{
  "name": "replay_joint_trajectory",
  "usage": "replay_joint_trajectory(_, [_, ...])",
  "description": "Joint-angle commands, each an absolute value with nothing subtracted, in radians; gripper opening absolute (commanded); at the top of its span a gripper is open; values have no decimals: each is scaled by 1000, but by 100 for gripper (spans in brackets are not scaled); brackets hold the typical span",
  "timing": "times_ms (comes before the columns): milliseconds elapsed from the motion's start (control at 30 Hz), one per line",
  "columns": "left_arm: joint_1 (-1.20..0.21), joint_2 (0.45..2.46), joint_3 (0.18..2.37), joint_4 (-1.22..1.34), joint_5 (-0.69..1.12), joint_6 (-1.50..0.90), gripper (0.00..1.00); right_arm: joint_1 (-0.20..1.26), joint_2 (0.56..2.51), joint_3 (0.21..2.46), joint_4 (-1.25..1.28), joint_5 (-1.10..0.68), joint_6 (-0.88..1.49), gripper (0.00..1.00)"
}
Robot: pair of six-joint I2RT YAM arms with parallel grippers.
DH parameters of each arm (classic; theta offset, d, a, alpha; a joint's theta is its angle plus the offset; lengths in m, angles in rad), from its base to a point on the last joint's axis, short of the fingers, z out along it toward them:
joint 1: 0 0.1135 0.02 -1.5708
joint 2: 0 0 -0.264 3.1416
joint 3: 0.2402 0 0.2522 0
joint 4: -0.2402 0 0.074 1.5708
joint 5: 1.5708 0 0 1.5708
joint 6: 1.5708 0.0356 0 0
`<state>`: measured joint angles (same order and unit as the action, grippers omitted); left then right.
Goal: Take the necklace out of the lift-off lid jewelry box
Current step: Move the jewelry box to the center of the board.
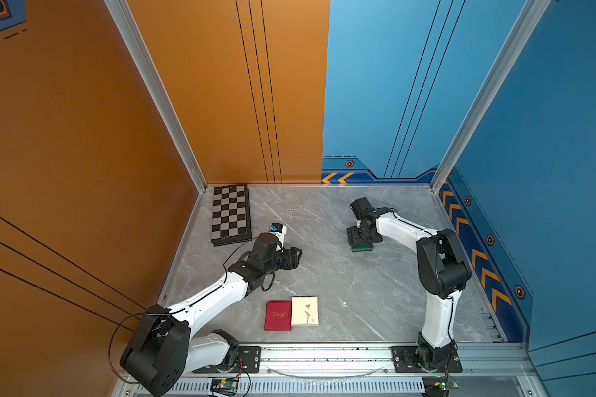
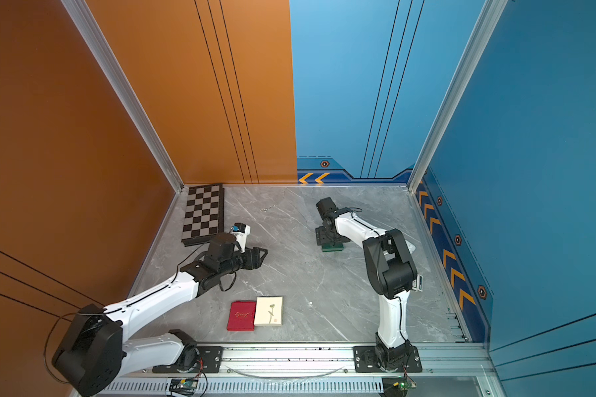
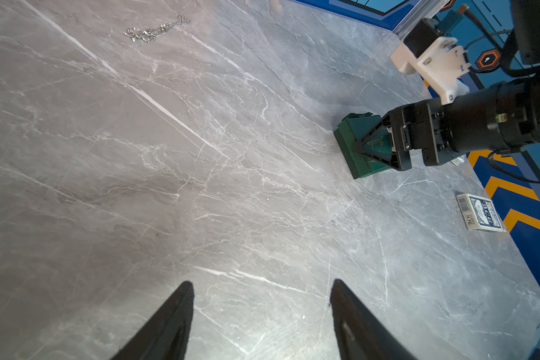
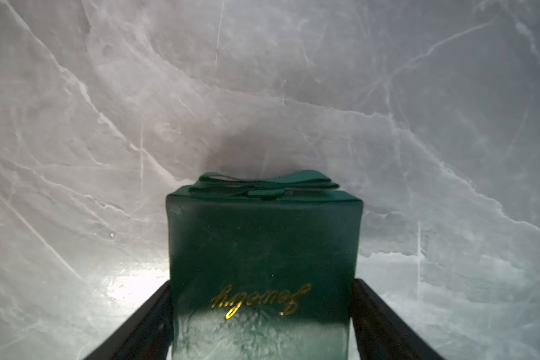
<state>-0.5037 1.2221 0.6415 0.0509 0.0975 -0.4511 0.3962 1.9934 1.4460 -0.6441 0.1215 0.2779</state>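
The right claw (image 4: 261,282) straddles the green box (image 4: 262,237), jaws pressed against its two sides. The left claw (image 3: 261,282) is spread and empty over the table (image 3: 138,202); the necklace (image 3: 156,29) lies loose well ahead of it, outside the box.

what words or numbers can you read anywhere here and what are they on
"Jewelry": gold script on the green box, upside down in the right wrist view.
"BCG": on the end of the blue card pack, beside a barcode; its other print is too small.
Gold script on the red box: too small to read.
Red stamp on the cream box: unreadable.
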Motion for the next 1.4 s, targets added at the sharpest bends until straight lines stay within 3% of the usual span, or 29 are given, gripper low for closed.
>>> replay_joint_trajectory(0, [-492, 1195, 628, 26, 88, -431, 71, 409, 2120, 1440, -729, 124, 308, 84])
replay_joint_trajectory(533, [-469, 1141, 602, 3, 86, -429, 72, 433, 2215, 1594, -741, 46, 343, 84])
replay_joint_trajectory(1367, [-459, 1112, 613, -27, 85, -416, 74, 420, 2127, 1571, -730, 51, 352, 91])
